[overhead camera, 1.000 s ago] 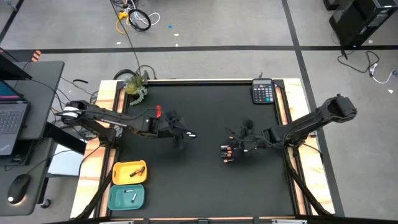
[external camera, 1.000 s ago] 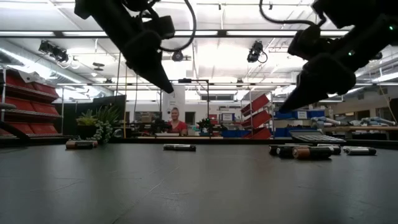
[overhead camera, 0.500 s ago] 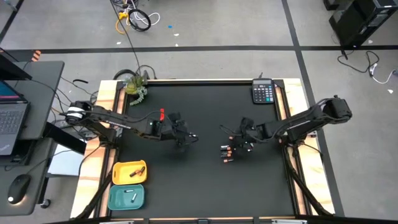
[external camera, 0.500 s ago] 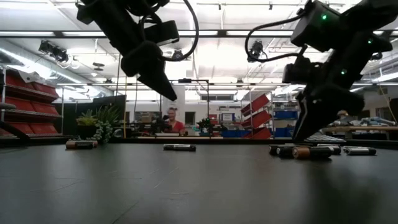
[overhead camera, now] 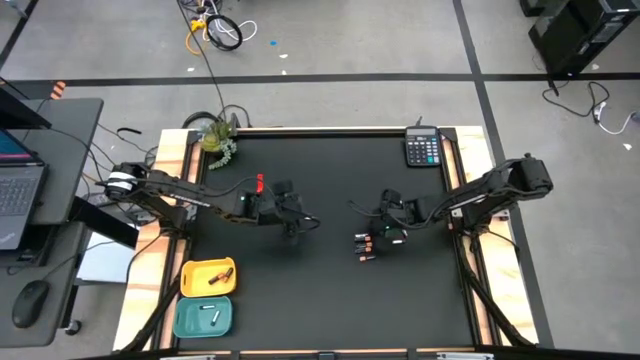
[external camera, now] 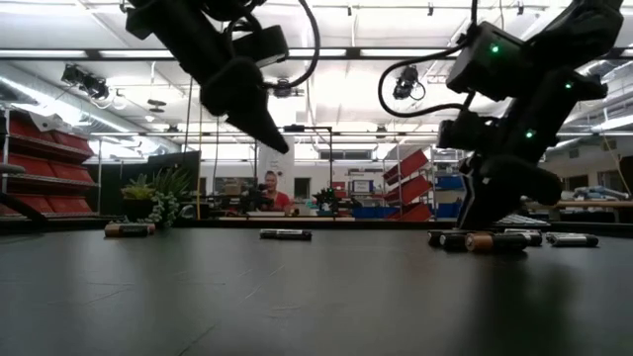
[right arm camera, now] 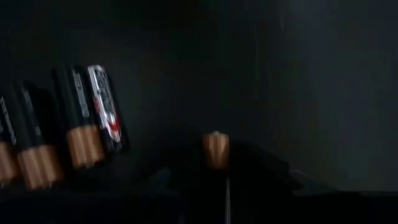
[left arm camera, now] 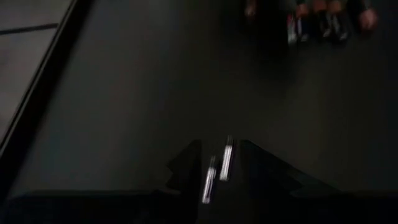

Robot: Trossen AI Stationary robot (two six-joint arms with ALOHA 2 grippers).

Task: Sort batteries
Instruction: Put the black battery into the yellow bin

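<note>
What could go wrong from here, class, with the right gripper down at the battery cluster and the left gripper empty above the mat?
1. The right gripper is at the packed cluster of batteries; closing on the copper-ended battery between its fingers may knock neighbours and roll them.

2. The left gripper holds what looks like a silvery battery well above the mat; a weak grip could drop it before the yellow tray or teal tray.

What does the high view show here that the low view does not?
Only the high view shows the yellow tray and teal tray, each holding batteries. Only the low view shows the room behind, with a person seated there. Both show the left gripper raised above the table, the right gripper down at the dark batteries, and the plant.
</note>
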